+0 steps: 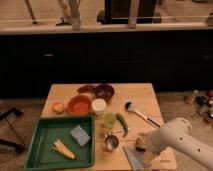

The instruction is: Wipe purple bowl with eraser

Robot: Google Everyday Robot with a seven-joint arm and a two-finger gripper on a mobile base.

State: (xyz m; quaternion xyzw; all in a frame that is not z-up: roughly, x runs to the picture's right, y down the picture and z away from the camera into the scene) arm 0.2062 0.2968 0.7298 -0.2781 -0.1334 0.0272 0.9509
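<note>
In the camera view, the wooden table [145, 95] stands in front of a dark counter. The purple bowl [104, 92] sits at the table's far edge, near the middle. The orange bowl [79, 105] is just to its near left, and the white cup [99, 106] is just on its near side.

The eraser [140, 144] shows as a small brown block at the near right of the table, beside the grey cloth [133, 158] and to the right of the metal cup [111, 143]. The robot's white arm [175, 142] reaches in from the right. The gripper [147, 157] is low over the near edge, close by the eraser and the cloth. Its fingers are apart, not together, but whether they are clamped on the eraser I cannot tell, because the arm's bulk covers it.

The step in hand looks like taking up the eraser, as the bowl is well apart from it on the far side. To do this well, the grasp should be centred on the block and stay clear of the cloth's edge so the cloth is not dragged along.

The lift should go straight up before any travel, because the way to the bowl passes over the metal cup, the green cup [109, 120] and the white cup. At the bowl, a flat face of the eraser and light pressure are best. The bowl is probably light and may slide into the orange bowl or tip the cup.
</note>
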